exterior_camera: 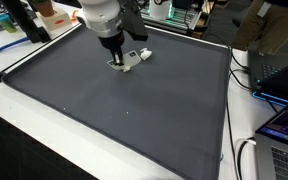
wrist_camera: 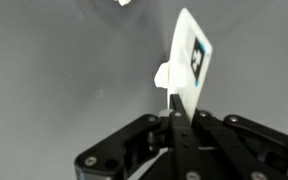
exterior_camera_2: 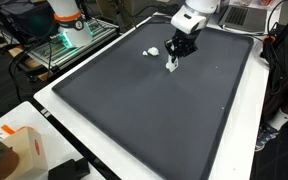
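My gripper (exterior_camera: 117, 60) is low over the far part of a dark grey mat (exterior_camera: 124, 120), also seen in the other exterior view (exterior_camera_2: 173, 62). In the wrist view its fingers (wrist_camera: 172, 112) are shut on the lower edge of a thin white piece (wrist_camera: 187, 60) that carries a black and blue square marker. The piece stands upright on or just above the mat (exterior_camera_2: 144, 110). A small white object (exterior_camera_2: 152, 50) lies on the mat close beside the gripper; it also shows in an exterior view (exterior_camera: 142, 53) and at the wrist view's top edge (wrist_camera: 124, 3).
The mat lies on a white table (exterior_camera: 239, 130). Laptops (exterior_camera: 284, 125) and cables sit past one mat edge. A cream-white box (exterior_camera_2: 19, 148) and a plant stand at a table corner. A white device with green light (exterior_camera_2: 69, 30) stands beyond the mat.
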Available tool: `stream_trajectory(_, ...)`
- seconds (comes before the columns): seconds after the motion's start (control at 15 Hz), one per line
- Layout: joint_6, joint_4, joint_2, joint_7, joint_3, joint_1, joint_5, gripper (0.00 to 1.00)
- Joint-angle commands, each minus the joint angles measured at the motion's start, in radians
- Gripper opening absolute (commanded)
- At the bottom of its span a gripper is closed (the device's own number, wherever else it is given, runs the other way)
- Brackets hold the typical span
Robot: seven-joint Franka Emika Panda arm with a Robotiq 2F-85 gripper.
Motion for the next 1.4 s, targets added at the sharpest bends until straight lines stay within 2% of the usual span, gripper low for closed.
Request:
stream_trajectory(0.0, -0.013, -0.043, 0.01, -0.083, 0.004, -0.033, 0.003, 0.01)
stream_trajectory(0.27, -0.038, -0.145, -0.077, -0.248, 0.042, -0.062, 0.063, 0.01)
stream_trajectory(0.47, -0.098, -0.162, -0.087, -0.367, 0.052, -0.097, 0.149, 0.01)
stream_trajectory(0.87, 0.106, -0.268, -0.209, -0.531, 0.04, -0.164, 0.341, 0.01)
stream_trajectory(1.0, 0.167, -0.314, -0.272, -0.629, 0.048, -0.182, 0.396, 0.01)
stream_trajectory(1.33, 0.288, -0.435, -0.404, -0.903, 0.079, -0.181, 0.442, 0.01)
